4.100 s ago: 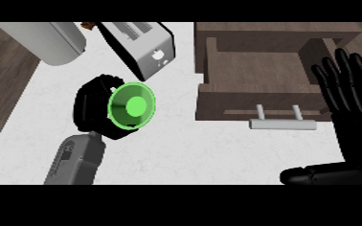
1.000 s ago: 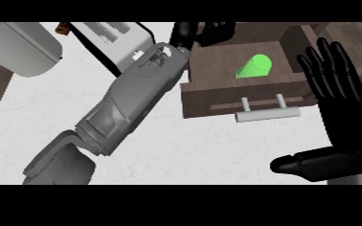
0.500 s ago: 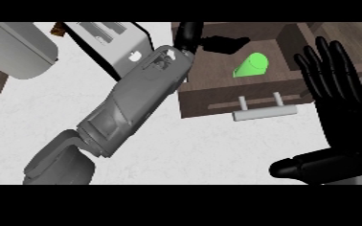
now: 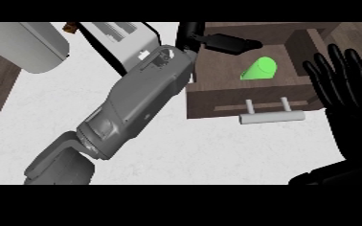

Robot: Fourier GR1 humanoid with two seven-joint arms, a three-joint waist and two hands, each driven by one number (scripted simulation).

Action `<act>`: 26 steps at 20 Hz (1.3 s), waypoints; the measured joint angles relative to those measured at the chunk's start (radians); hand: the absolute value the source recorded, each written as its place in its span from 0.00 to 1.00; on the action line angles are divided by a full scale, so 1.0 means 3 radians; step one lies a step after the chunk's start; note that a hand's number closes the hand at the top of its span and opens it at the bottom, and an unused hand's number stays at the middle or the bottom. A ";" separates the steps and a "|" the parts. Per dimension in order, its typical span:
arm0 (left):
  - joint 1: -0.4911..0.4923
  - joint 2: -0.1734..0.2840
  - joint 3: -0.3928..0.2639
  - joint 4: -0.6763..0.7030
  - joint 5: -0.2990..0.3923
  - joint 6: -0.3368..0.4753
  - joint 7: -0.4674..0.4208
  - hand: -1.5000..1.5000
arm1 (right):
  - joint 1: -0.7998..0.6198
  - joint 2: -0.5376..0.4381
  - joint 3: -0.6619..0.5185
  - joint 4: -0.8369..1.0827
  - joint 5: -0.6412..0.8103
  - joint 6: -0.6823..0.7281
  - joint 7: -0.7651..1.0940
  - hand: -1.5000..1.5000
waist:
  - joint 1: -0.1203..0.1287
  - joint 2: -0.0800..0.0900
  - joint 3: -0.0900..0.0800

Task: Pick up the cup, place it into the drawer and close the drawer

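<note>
Cup lies on its side inside the open drawer, so placement is judged complete. Left hand hovers above the drawer's rear left corner, fingers relaxed, holding nothing. Right hand rests beside the drawer, fingers straight. Next move: push the handle inward.
</note>
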 measured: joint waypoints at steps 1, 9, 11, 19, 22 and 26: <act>0.0007 0.0000 0.0033 -0.0033 0.0012 -0.0019 0.0011 0.00 | 0.0029 -0.0031 -0.0049 0.0010 -0.0045 0.0042 -0.0023 1.00 | 0.0035 -0.0008 0.0000; 0.0319 0.0262 0.0288 -0.0544 0.0105 -0.0043 0.0136 0.00 | 0.0184 -0.0353 -0.0035 -0.0110 0.0138 0.0384 -0.0059 1.00 | 0.0219 -0.0059 -0.0003; 0.0488 0.0382 0.0318 -0.0760 0.0115 -0.0011 0.0185 0.00 | 0.0221 -0.0397 -0.0005 -0.0121 0.0265 0.0428 -0.0086 1.00 | 0.0256 -0.0067 -0.0004; 0.1412 0.0935 0.0346 -0.1846 0.0137 0.0055 0.0458 0.00 | 0.0285 -0.0552 0.0121 -0.0165 0.0729 0.0517 -0.0025 1.00 | 0.0327 -0.0078 -0.0004; 0.1848 0.1133 0.0389 -0.2241 0.0151 0.0000 0.0467 0.00 | 0.0285 -0.0520 0.0200 -0.0046 0.0951 0.0479 -0.0061 1.00 | 0.0323 -0.0069 -0.0004; 0.2364 0.1417 0.0491 -0.2739 0.0200 -0.0135 0.0526 0.00 | 0.0225 -0.0519 0.0333 0.0128 0.1318 0.0440 -0.0167 1.00 | 0.0314 -0.0060 -0.0003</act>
